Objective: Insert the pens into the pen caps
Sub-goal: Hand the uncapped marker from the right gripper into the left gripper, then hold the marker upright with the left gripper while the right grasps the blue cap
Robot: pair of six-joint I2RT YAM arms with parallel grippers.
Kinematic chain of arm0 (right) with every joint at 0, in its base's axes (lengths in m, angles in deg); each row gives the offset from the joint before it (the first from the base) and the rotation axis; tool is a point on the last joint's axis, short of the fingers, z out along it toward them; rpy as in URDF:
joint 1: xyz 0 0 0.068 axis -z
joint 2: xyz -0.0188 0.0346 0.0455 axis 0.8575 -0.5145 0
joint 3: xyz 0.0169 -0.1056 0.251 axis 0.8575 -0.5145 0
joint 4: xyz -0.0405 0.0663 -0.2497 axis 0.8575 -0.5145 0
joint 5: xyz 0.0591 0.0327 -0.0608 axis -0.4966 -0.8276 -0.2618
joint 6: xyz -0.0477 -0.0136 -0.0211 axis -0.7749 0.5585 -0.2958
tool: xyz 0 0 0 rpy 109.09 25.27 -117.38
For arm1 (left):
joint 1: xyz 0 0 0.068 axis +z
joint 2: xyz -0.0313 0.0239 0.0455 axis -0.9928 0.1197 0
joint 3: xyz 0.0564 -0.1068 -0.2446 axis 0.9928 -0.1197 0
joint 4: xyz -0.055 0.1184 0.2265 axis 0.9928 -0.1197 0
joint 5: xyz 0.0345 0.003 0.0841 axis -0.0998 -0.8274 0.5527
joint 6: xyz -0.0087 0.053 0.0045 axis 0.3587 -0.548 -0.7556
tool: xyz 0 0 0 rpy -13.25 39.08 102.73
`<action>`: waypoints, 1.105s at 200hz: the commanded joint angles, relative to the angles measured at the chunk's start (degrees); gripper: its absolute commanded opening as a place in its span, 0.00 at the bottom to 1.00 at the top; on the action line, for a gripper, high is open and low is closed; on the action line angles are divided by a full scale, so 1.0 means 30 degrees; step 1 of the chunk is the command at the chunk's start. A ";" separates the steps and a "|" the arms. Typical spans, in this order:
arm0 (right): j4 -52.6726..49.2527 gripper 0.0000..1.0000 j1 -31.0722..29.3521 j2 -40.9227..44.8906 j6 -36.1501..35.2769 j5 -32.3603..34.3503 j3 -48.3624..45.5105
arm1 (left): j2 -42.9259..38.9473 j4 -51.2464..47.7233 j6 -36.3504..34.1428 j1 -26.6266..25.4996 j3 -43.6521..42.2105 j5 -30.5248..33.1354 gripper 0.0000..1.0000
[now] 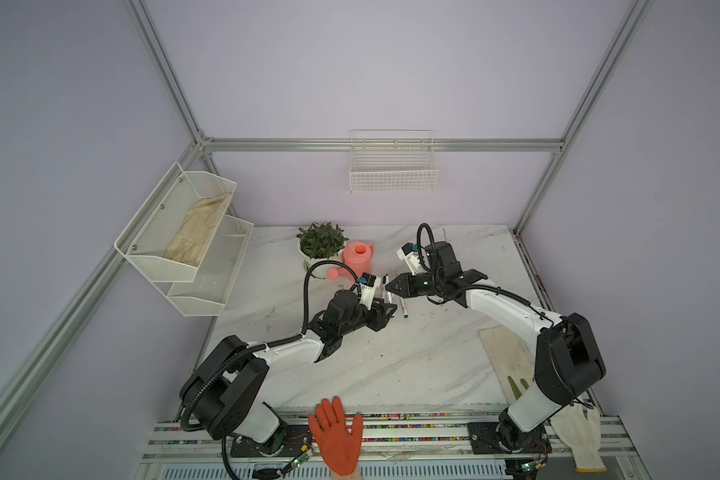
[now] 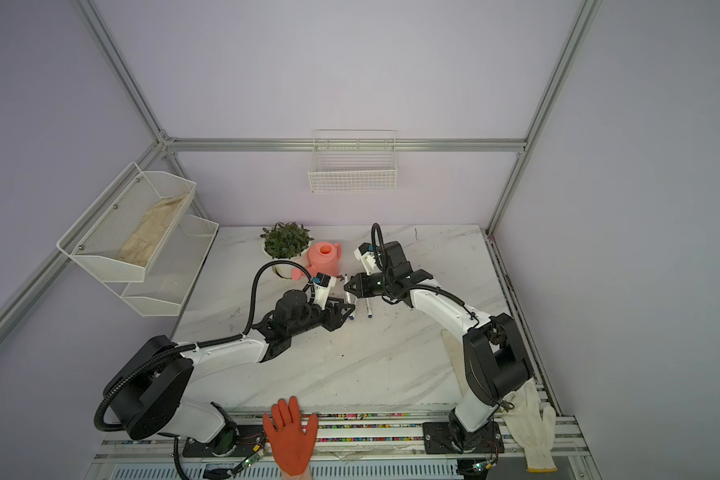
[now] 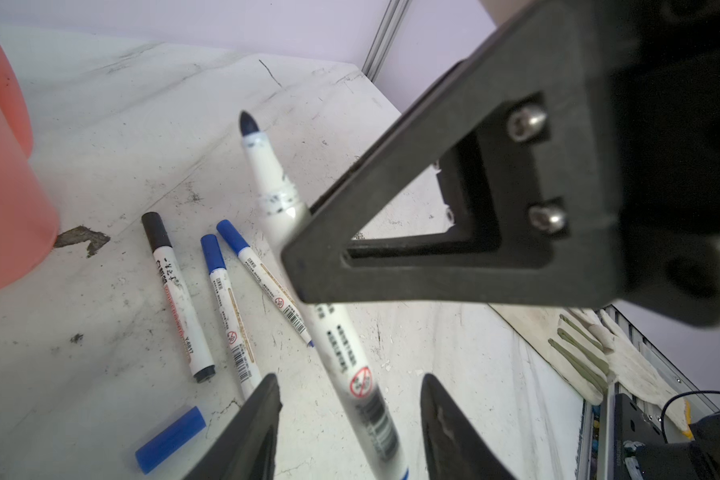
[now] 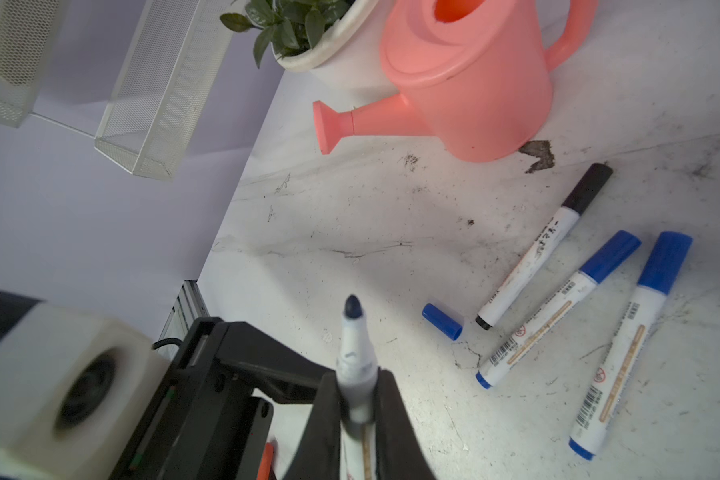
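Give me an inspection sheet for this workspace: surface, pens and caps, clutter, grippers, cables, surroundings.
Surface: marble table, scuffed, with dark stains.
Job's things: uncapped pen held off the table; black-capped pen and two blue-capped pens lying together; loose blue cap beside them.
Clutter: watering can, potted plant, beige cloth, orange glove and white glove at the front rail.
Grippers: right gripper shut on the uncapped pen; left gripper open, jaws either side of that pen's tail.
Cables: black hoses looped above both arms.
Surroundings: wire basket on the back wall; mesh shelf on the left wall.
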 commanded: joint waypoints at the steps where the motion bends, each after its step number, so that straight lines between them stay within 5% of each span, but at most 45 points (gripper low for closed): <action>1: 0.0527 0.01 -0.0056 0.0617 0.0097 -0.0512 -0.0104 | 0.0371 0.1286 0.0051 -0.0061 0.1617 0.0360 0.52; 82: 0.0393 0.00 -0.0012 0.0837 -0.0056 -0.0845 -0.0350 | 0.1150 0.3425 0.0871 -0.0085 0.1864 0.0572 0.30; 124: 0.0397 0.00 0.0003 0.0922 -0.0092 -0.0780 -0.0408 | 0.1102 0.3168 0.1203 -0.0063 0.1613 0.1068 0.03; 140: 0.0046 0.05 0.0011 0.0805 -0.0114 -0.0253 -0.0313 | 0.0679 0.2795 0.1709 0.0008 0.1099 0.2365 0.00; 177: -0.2019 0.33 -0.0382 -0.0080 -0.1712 0.1206 0.0491 | -0.1219 0.2256 0.3272 0.0525 -0.0926 0.5867 0.00; 221: -0.4615 0.39 -0.2181 -0.2833 -0.3692 0.4782 0.2471 | -0.3812 -0.2232 0.4188 0.0908 -0.1893 1.1683 0.00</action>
